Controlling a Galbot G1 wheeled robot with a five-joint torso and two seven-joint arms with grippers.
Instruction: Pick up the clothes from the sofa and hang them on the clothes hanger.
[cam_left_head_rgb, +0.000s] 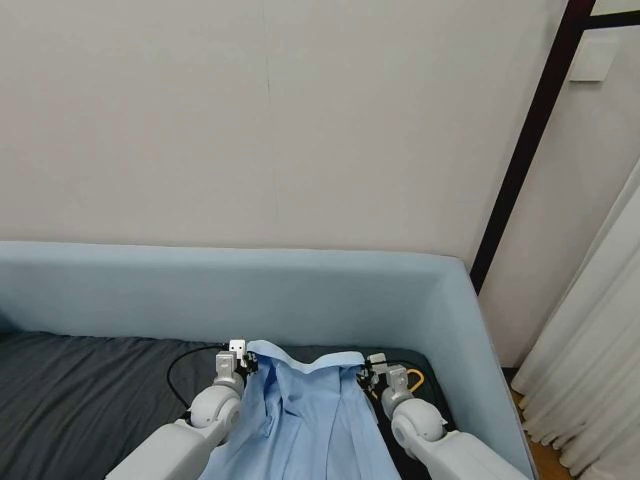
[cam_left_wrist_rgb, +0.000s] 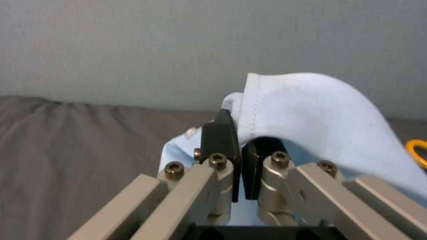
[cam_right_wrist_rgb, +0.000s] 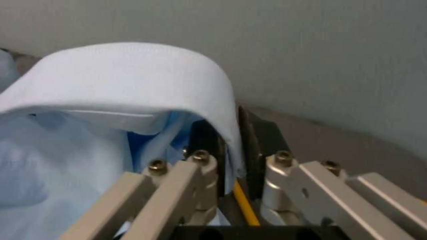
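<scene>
A light blue skirt (cam_left_head_rgb: 305, 420) hangs between my two arms, lifted above the dark grey sofa seat (cam_left_head_rgb: 80, 385). My left gripper (cam_left_head_rgb: 237, 350) is shut on the left end of the skirt's waistband; in the left wrist view its black pads (cam_left_wrist_rgb: 223, 145) pinch the blue fabric (cam_left_wrist_rgb: 300, 110). My right gripper (cam_left_head_rgb: 372, 365) is slightly open around the waistband at the right; the right wrist view has the white waistband arching over and running down between the fingers (cam_right_wrist_rgb: 207, 145).
The sofa's light blue backrest (cam_left_head_rgb: 250, 290) runs behind the skirt and its armrest (cam_left_head_rgb: 480, 370) bounds the right. Behind it are a plain wall, a black post (cam_left_head_rgb: 525, 140) and a pale curtain (cam_left_head_rgb: 600, 350). A yellow ring (cam_left_head_rgb: 415, 378) lies near the right gripper.
</scene>
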